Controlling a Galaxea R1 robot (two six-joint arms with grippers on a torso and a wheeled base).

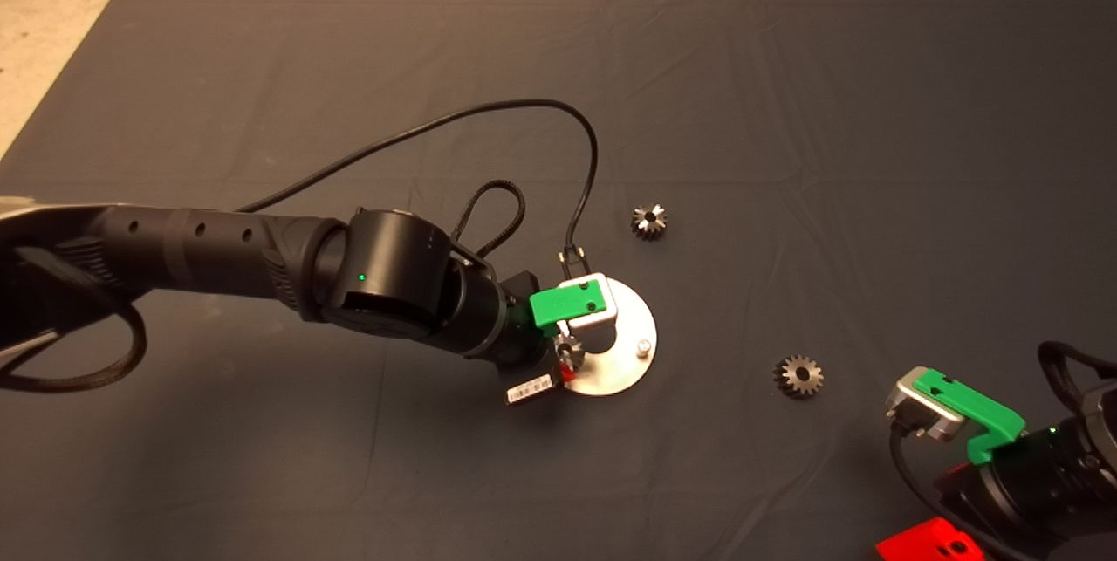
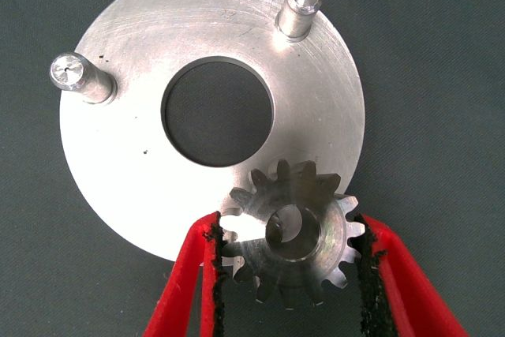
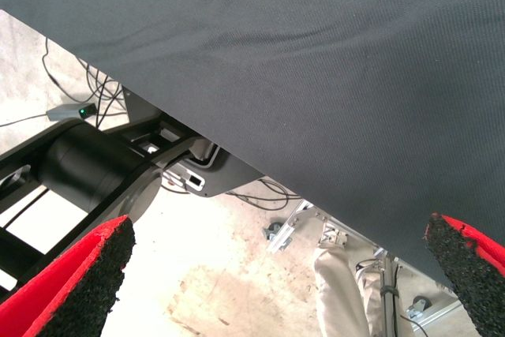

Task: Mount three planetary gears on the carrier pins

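The dark mat (image 1: pixel 785 90) covers the table, creased in long lines; the left arm (image 1: pixel 218 256) reaches in across it from the left side, a black cable (image 1: pixel 489 112) looping above it; down at the lower right edge the right end effector (image 1: pixel 938 539) sits parked, and its wrist view shows the two padded fingers (image 3: pixel 79 282) spread wide apart with nothing between them, the mat's edge and the floor beyond. Centre of the mat lies the round silver plate (image 2: pixel 158 171) with its large centre hole; the left end effector (image 2: pixel 288 274) hangs right over its near rim, clenched on one gear (image 2: pixel 296 238), pads pressing the teeth on both sides; that gear lies flat over the plate's edge, and something shows through its bore, though whether it is a pin cannot be told. Two carrier pins (image 2: pixel 300 7) stand upright and bare on the plate. Two more planetary gears rest loose on the mat, one (image 1: pixel 649 220) above the plate, one (image 1: pixel 798 375) to its right, well apart.
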